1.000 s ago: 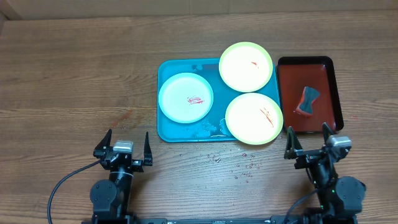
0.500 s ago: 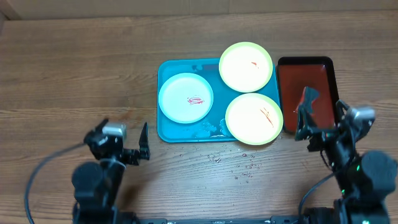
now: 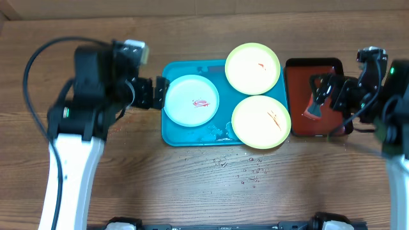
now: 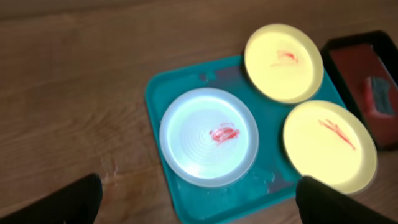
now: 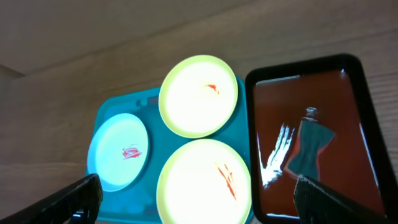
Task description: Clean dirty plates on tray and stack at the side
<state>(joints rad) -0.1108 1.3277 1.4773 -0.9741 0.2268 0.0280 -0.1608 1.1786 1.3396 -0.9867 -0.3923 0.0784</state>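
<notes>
"Were the fingers on anything when you looked?"

"No. The left gripper (image 3: 160, 94) had its fingers (image 4: 74, 202) spread wide and empty. It hung over the left edge of the large turquoise plastic tray (image 3: 171, 133), just beside the round white plate with the pale blue rim (image 3: 191, 101). The right gripper (image 3: 321, 94) was spread wide too and held nothing. It was above the smaller dark red tray with a black rim (image 3: 332, 69) at the right of the frame, where a dark blue-and-red sponge (image 3: 314, 105) lay."

"So nothing was cleaned?"

"Not as far as I could judge. All three plates sat on the turquoise tray. The white one was at its left, a pale yellow plate with a lime-green rim (image 3: 253, 67) at upper right, and a second yellow plate (image 3: 261, 121) below it, each with red smears. Drops of liquid lay by the tray's lower edge. No plate stood out on the wooden table (image 3: 166, 191), so the wiping and the stacking were all left to do."
</notes>
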